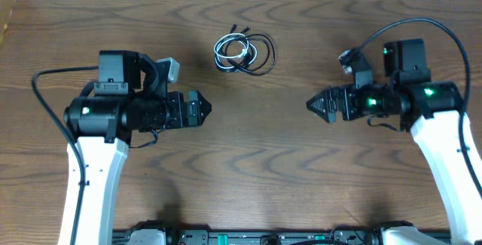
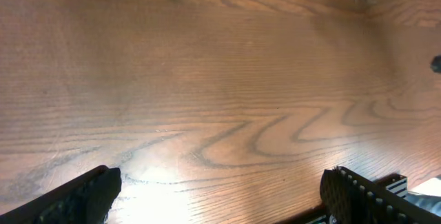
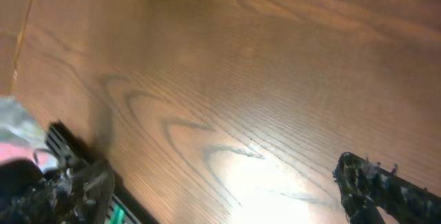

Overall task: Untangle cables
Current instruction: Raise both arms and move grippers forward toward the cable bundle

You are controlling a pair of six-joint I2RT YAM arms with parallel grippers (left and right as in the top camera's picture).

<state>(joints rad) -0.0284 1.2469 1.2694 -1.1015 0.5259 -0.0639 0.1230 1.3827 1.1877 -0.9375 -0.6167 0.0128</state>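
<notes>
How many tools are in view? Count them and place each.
2. Left tool left of centre, right tool right of centre, both open, tips facing each other, apart from the cables. None hidden.

Black and white cables (image 1: pixel 243 52); brown wood-grain table (image 1: pixel 263 154); black tools, white arms.

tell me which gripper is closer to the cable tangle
Left, by a little. The left gripper sits below and left of the cables in the overhead view; the right gripper is below and farther off to their right. Both open, touching nothing.
</notes>
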